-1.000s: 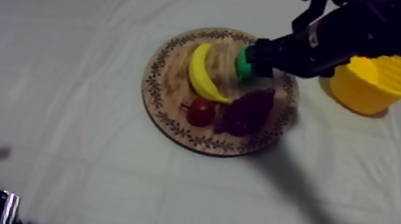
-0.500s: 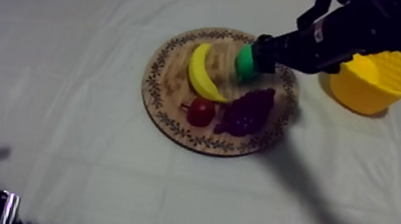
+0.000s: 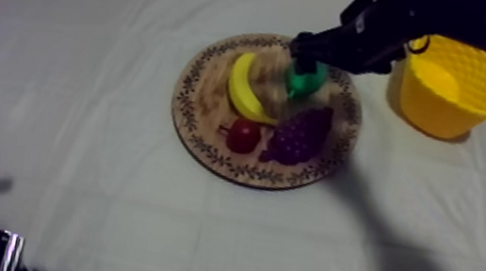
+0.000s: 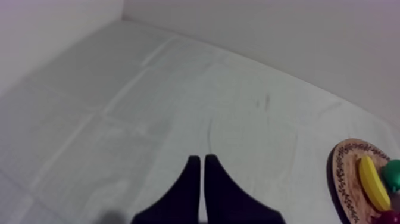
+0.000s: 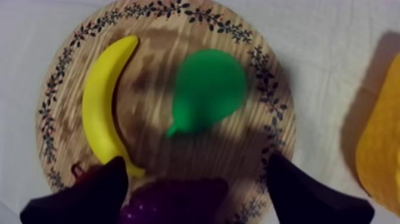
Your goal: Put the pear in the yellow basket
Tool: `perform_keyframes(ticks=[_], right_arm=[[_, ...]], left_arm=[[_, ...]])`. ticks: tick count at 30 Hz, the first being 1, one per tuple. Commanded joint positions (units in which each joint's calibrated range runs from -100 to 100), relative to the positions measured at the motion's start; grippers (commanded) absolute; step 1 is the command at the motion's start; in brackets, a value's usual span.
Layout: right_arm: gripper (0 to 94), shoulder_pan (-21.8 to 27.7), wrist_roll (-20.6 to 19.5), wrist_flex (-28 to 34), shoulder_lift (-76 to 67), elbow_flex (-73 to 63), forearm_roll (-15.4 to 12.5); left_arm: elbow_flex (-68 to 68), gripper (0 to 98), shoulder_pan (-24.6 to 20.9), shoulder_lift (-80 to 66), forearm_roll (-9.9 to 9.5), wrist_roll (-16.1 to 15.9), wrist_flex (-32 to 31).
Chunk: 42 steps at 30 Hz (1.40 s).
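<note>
With the fingers (image 5: 89,196) of your right gripper (image 5: 196,167) spread wide and nothing between them, the pear (image 5: 208,89) is not in hand. It lies on its side on the wooden board (image 5: 149,56), just beyond the fingertips, with its stem end toward the grapes (image 5: 172,199) and the banana (image 5: 101,101) beside it.

Change over the last 1 s, top view: at 1.0 s and 0.5 s ago the gripper sat slightly higher over the pear, hiding part of it. Now the arm has shifted sideways and a little lower and still hides the top of the pear, which is at nearly the same spot.

Reading: either the grasp let go or the fingers never closed on it; you cannot tell which from here. Count the pick as not done.

The small red fruit (image 3: 244,135) and the grapes are unmoved on the board's near side. The yellow basket (image 3: 433,109) stands on the table (image 3: 96,121) near the board, on your right. Your left gripper (image 4: 200,159) rests well apart over bare cloth, its fingers together in a narrow wedge.

Next: you will likely need to lower the right gripper and close across the pear's wide body before any lift.
</note>
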Motion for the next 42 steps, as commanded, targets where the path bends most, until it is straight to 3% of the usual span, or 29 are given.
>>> perform_keyframes(ticks=[1, 6, 19, 27, 42], right_arm=[[89.7, 0.05, -0.46, 0.10, 2.63, -2.30, 0.35], [89.6, 0.05, -1.97, 0.15, 8.55, -6.35, 1.42], [86.6, 1.15, -2.51, 3.23, 20.29, -16.87, 1.11], [67.0, 1.25, -1.73, 3.76, 23.46, -19.67, 0.81], [49.4, 1.41, -0.99, 3.17, 25.15, -20.78, 1.04]], left_arm=[[0.00, 0.1, -0.03, -0.04, 0.00, 0.00, 0.02], [0.00, 0.1, -0.03, -0.04, 0.00, 0.00, 0.02], [0.00, 0.1, -0.03, -0.04, 0.00, 0.00, 0.02], [0.00, 0.1, -0.03, -0.04, 0.00, 0.00, 0.02], [0.00, 0.1, -0.03, -0.04, 0.00, 0.00, 0.02]])
